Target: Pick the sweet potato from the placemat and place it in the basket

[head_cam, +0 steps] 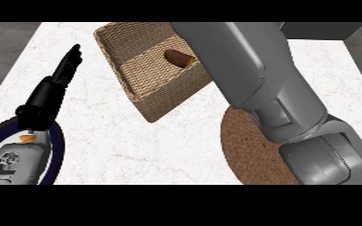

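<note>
Inside basket (164, 99), sweet potato (179, 58), placemat (244, 148) nearby

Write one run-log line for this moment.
sweet potato: inside basket | placemat: partly under right forearm | left hand: open, resting at left | right hand: not visible

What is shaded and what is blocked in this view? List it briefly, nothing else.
Head view: shade darkens the far inner side of the basket, while its near inner side is lit. The sweet potato lies inside. Head view: the right forearm looms large, hiding the basket's right side and part of the placemat. The counter shows no glare.
</note>
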Motion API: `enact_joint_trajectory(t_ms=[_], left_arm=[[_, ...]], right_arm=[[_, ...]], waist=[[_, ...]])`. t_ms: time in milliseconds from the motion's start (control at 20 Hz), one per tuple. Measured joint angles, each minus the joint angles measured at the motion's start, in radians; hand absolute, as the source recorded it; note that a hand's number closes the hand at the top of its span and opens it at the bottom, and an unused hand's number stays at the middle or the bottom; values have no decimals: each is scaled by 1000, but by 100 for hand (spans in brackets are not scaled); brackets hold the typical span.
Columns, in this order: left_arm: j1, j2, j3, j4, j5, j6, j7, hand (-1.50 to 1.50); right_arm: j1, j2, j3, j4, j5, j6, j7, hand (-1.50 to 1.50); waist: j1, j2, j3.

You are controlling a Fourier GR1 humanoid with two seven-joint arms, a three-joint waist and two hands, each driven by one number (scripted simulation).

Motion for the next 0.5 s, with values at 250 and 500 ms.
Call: enact_joint_trajectory(t_ms=[250, 500], left_arm=[[18, 1, 4, -16, -3, 5, 9, 0], [44, 10, 25, -14, 2, 8, 7, 0]], right_arm=[[16, -31, -33, -49, 82, -202, -3, -150], [69, -73, -67, -127, 166, -337, 8, -150]], waist=[[-15, -7, 1], [-50, -19, 2]])
